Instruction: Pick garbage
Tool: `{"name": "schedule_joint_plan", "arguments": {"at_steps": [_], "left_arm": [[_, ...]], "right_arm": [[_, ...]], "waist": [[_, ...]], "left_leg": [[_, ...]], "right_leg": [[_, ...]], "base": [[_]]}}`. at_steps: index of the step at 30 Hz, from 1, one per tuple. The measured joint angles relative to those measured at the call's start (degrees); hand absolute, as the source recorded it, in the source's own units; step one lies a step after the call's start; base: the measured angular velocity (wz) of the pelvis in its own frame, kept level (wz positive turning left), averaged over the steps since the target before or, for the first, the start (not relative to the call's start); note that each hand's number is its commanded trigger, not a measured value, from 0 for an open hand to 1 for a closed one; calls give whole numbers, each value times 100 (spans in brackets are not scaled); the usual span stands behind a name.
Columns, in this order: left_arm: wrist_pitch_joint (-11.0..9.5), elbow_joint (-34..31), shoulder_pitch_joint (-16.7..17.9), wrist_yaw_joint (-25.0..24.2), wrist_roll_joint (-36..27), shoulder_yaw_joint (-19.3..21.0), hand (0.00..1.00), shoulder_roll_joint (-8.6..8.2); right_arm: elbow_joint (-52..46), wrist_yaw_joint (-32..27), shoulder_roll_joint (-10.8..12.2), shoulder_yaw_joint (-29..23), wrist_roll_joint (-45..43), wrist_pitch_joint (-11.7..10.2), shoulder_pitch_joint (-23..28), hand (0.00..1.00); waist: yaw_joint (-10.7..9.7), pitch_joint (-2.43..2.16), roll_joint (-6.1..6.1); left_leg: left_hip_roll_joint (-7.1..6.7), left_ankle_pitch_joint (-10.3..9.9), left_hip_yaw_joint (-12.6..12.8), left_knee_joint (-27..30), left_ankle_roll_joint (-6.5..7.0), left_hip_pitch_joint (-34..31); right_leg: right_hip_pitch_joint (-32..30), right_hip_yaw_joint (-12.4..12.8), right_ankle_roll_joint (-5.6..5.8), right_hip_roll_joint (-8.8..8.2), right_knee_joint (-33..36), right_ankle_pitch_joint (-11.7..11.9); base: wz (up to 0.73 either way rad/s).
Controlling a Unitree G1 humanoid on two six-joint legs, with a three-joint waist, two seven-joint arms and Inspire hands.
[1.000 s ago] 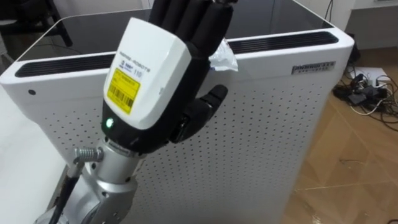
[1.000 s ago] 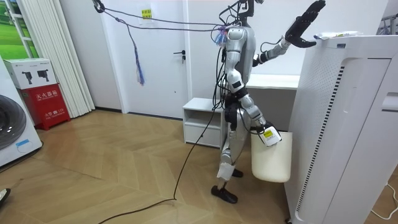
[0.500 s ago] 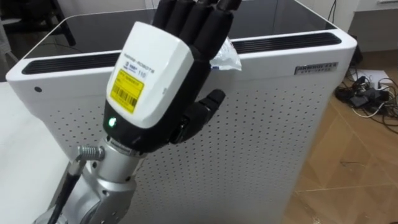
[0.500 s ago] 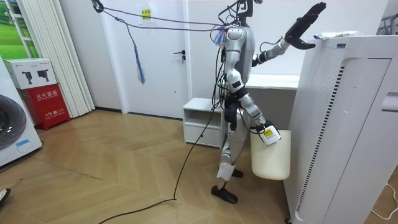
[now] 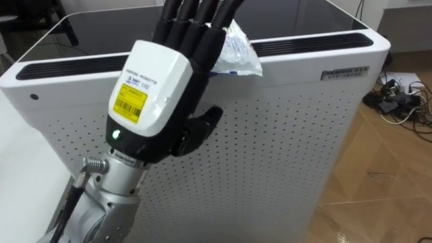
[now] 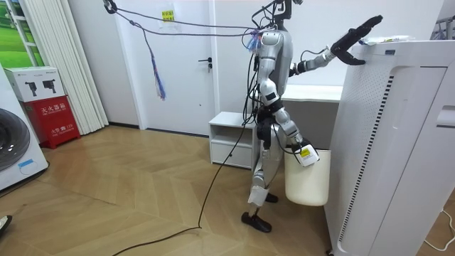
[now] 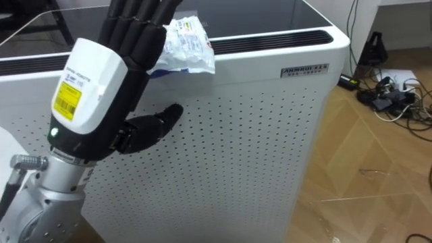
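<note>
A crumpled white plastic wrapper lies on the front edge of a tall white perforated appliance, beside its dark top panel. My left hand is raised in front of it and open. The straight fingers reach up over the wrapper's left part; whether they touch it I cannot tell. In the room view I stand facing the appliance with that left hand stretched level with its top. My right hand hangs low at the rim of a white bin, which it carries off the floor.
Cables and a power strip lie on the wooden floor past the appliance's right side. A low white shelf stands behind me and a white counter runs beside the appliance. A red box sits at the room view's left.
My left hand has tipped forward and reached further over the appliance's top, its fingers now at the wrapper, which shows more fully. The bin has swung slightly.
</note>
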Motion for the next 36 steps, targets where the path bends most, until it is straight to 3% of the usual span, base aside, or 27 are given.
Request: {"name": "schedule_joint_plan", "arguments": {"at_steps": [10,11,12,13,17,21,28,36], "left_arm": [[20,98,0,-108,1,2,3,7],[23,97,0,-113,0,2,51,7],[25,95,-2,-125,0,2,72,7],[27,95,-6,-157,10,2,100,7],[28,94,-47,-273,38,31,100,7],[33,100,-39,-595,46,35,100,63],[49,100,-301,-396,41,284,100,3],[56,29,-315,-342,44,417,100,0]], "right_arm": [[-3,112,-19,-5,1,8,-3,100],[-3,114,-20,-5,0,8,-2,100],[-3,119,-26,-9,-3,9,-2,100],[-3,126,-31,-9,-2,12,-2,100],[-3,127,-58,-8,4,12,-2,100],[-13,138,-81,-8,1,12,-1,100],[-223,195,-107,-8,0,14,25,100],[-288,195,-106,-18,-177,21,45,100]], "waist": [[-8,-4,5],[-8,-7,10],[-9,-11,18],[-8,-21,37],[-9,-25,120],[-14,1,201],[-132,0,206],[-179,5,206]], "left_leg": [[0,0,-8,23,0,-13],[0,-1,-11,27,-1,-20],[-2,-2,-15,31,0,-26],[-2,-3,-15,32,0,-24],[-4,-2,-15,35,1,-16],[-6,-2,-26,56,0,-26],[-18,-1,-27,51,2,-5],[-18,-1,-21,37,2,-3]], "right_leg": [[1,-14,-1,-2,15,1],[-1,-16,-1,-2,15,1],[-4,-19,-1,-3,14,1],[-3,-18,-1,-3,14,1],[7,-20,-2,-5,21,1],[8,-31,-1,-9,33,1],[34,-32,1,-19,16,-1],[31,-22,4,-16,1,-3]], "base": [[0],[0],[0],[0],[0],[0],[0],[0]]}}
